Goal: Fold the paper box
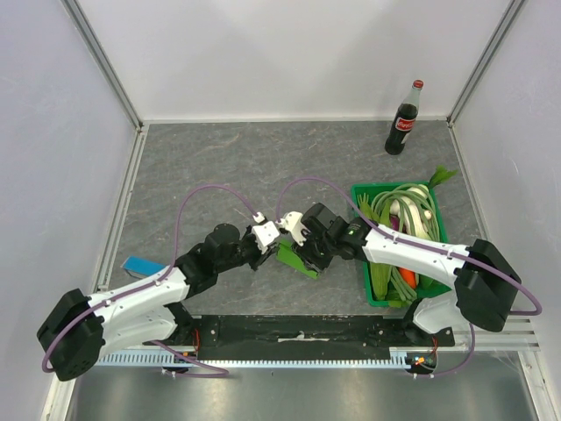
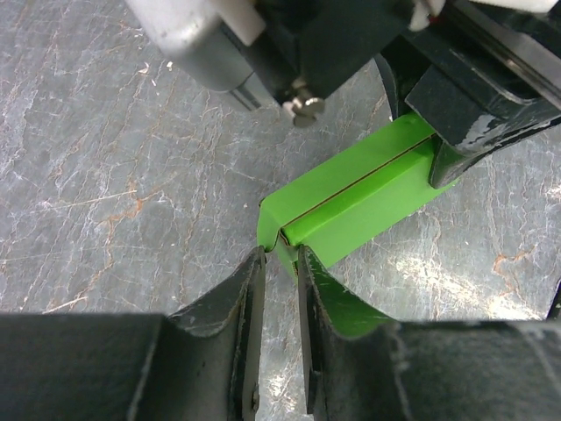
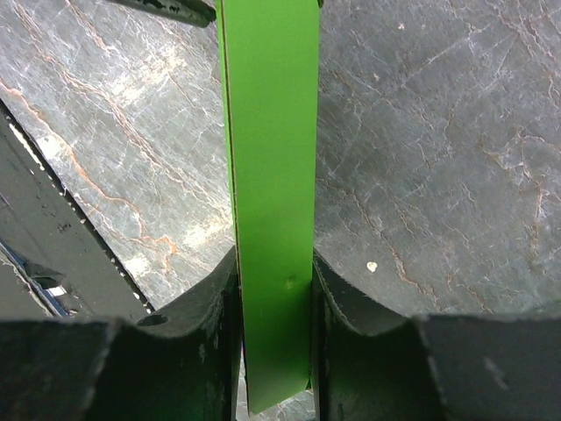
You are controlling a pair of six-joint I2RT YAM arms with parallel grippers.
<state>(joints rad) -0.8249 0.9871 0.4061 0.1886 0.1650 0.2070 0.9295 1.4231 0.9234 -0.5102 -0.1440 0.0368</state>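
Small lime-green card paper box, opened up into a narrow box shape, sits mid-desk between both arms, long axis running from one gripper to the other. The left gripper jaws are part open at its near corner. The right gripper jaws clamp the opposite end across its width.

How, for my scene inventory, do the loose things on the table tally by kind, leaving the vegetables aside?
paper box: 1
plastic crate: 1
cola bottle: 1
blue block: 1
Total: 4
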